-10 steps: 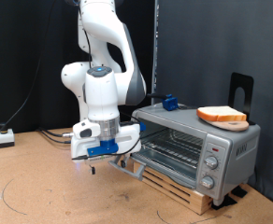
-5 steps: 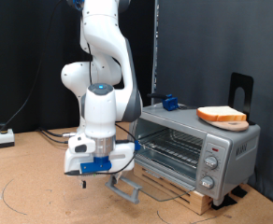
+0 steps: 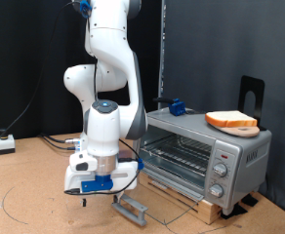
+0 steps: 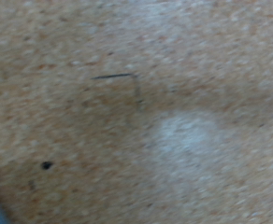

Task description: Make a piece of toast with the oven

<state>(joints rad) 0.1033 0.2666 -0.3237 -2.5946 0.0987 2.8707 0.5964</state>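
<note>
Tool (image 3: 87, 193) low, toast (image 3: 231, 121) atop oven (image 3: 203, 154)

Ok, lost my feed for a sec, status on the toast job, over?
Claw low over the floor, in front of the oven, holding nothing visible. Oven door down and open. Toast on oven's top. Nothing blocking the rack.

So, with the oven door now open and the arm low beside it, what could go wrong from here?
1. The open door lies flat and low, right beside the claw; a sideways move might strike it.
2. The piece of toast lies on top of the oven, close to its edge, so a bump could possibly push it off.
3. The wrist view shows only blurred board, so the claw seems very near the table and might scrape it.
</note>
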